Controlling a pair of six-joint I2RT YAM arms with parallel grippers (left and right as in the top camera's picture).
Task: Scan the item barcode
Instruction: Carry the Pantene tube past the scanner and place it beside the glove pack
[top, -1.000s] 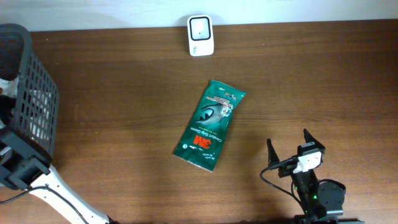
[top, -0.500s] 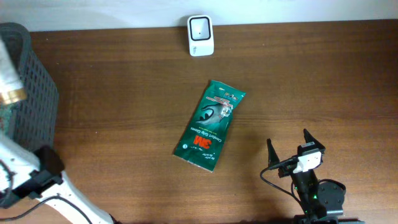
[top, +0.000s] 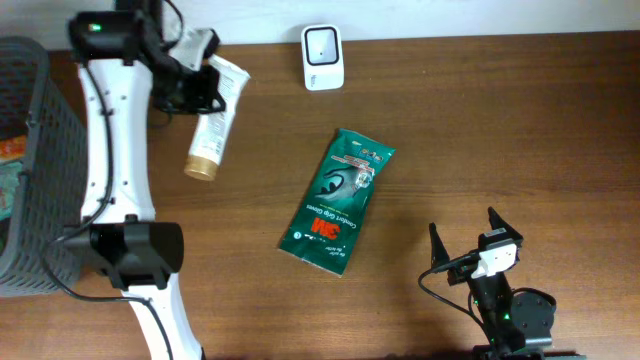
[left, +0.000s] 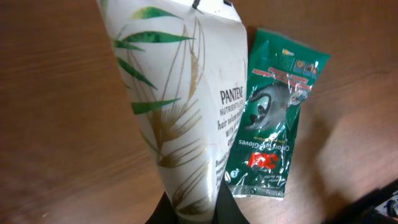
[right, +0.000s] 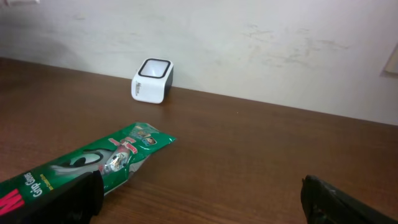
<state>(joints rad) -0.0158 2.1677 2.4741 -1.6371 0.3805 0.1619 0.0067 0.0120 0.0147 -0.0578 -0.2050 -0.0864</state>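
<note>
The left gripper (top: 205, 78), at upper left of the overhead view, is clamped on a white shampoo tube (top: 212, 125). The tube is held well left of the scanner (top: 322, 57) and apparently not yet presented, so scanning remains. The right gripper (top: 463, 240) is spread wide and empty.

- Overhead: straight down, whole table (top: 480, 130).
- Left wrist: close, looking down past tube (left: 180, 112) to packet (left: 273, 118).
- Right wrist: low, facing scanner (right: 152, 79); packet shows in all three.
</note>
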